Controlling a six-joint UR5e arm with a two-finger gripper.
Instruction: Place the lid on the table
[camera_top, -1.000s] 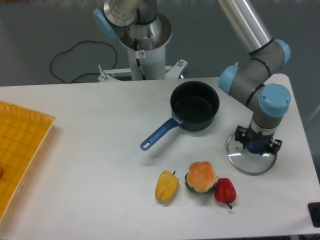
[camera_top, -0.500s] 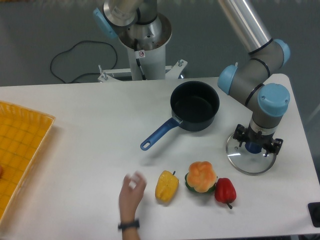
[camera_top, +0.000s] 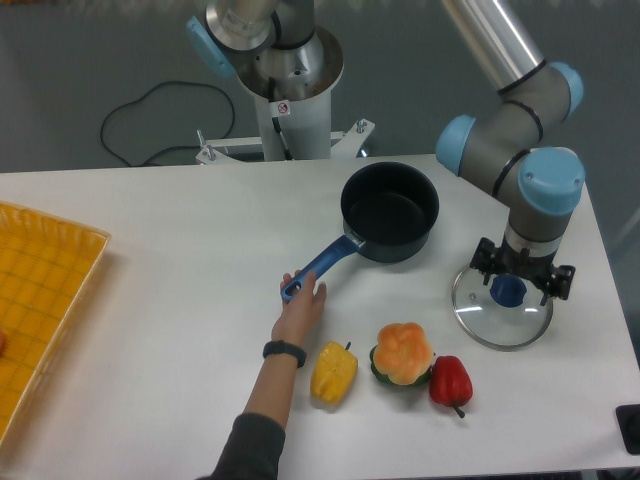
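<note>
The clear glass lid (camera_top: 500, 312) with a metal rim and a blue knob (camera_top: 508, 290) lies flat on the white table (camera_top: 180, 250) at the right, beside the dark blue saucepan (camera_top: 388, 213). My gripper (camera_top: 522, 280) hangs just above the knob. Its fingers (camera_top: 484, 262) stand apart on either side of the knob, open, and it holds nothing.
A person's hand (camera_top: 302, 305) reaches from the front edge and touches the tip of the saucepan's blue handle (camera_top: 320, 268). A yellow pepper (camera_top: 333, 372), an orange-and-green pepper (camera_top: 402, 354) and a red pepper (camera_top: 450, 380) lie in front. A yellow gridded tray (camera_top: 40, 300) sits at the left.
My gripper has let go of the knob, opened and lifted slightly. A person's hand came in from the front and reached the saucepan handle.
</note>
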